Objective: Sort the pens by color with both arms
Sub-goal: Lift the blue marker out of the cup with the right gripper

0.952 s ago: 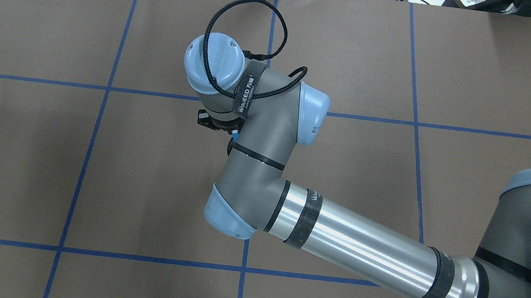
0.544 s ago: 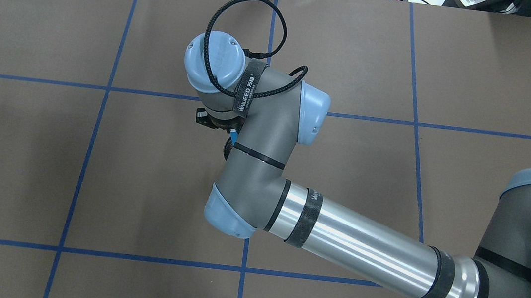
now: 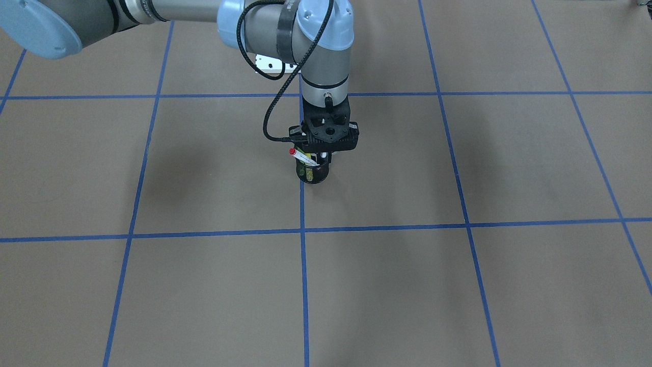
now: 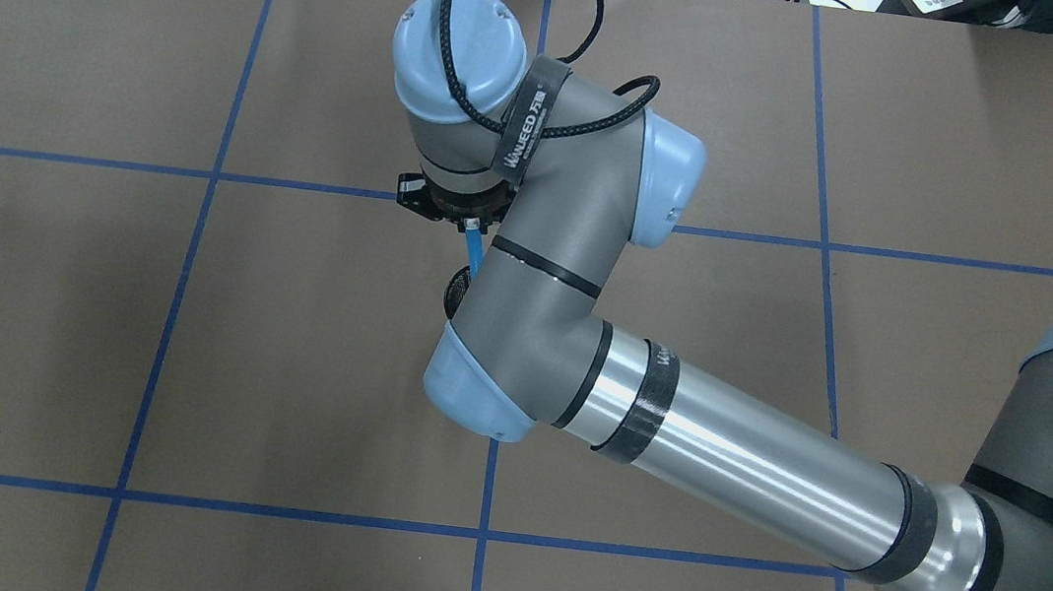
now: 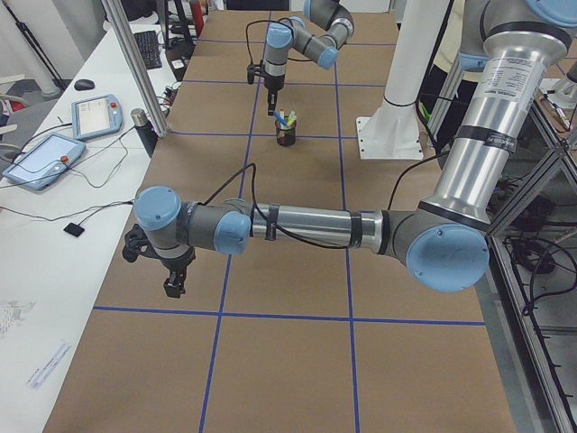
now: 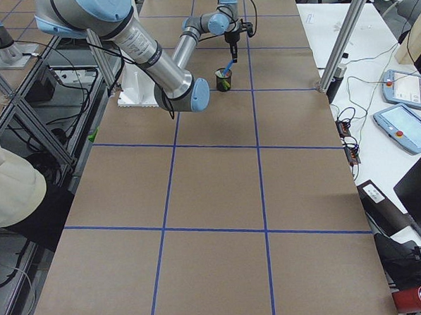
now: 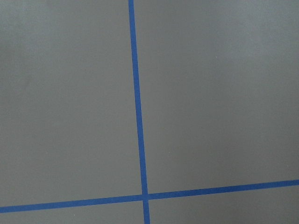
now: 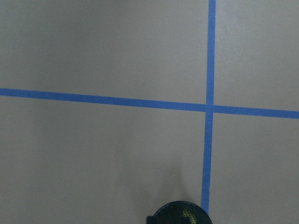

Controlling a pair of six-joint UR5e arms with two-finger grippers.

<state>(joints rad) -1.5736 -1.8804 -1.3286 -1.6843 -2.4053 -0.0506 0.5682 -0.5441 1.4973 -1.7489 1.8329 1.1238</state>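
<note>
My right gripper (image 4: 470,227) hangs over the black mesh cup (image 4: 455,291) at the table's middle and is shut on a blue pen (image 4: 473,254). The pen slants from the fingers down toward the cup; its lower end is hidden by my arm. In the front-facing view the gripper (image 3: 322,154) sits just above the cup (image 3: 312,174), and a white pen with a red end (image 3: 301,156) leans out of the cup. Green and yellow pens (image 5: 288,120) stand in the cup (image 5: 287,135). My left gripper (image 5: 173,283) hovers over bare table far from the cup; I cannot tell whether it is open or shut.
The brown table cover carries a blue tape grid (image 4: 481,533). The white pedestal base (image 5: 386,135) stands at the robot's side. Teach pendants (image 6: 403,84) and metal frame posts (image 5: 135,68) line the far edge. A person (image 6: 7,189) stands by the table's end.
My right arm has risen and shifted toward the far side. The blue pen now shows longer between the gripper and the cup.
</note>
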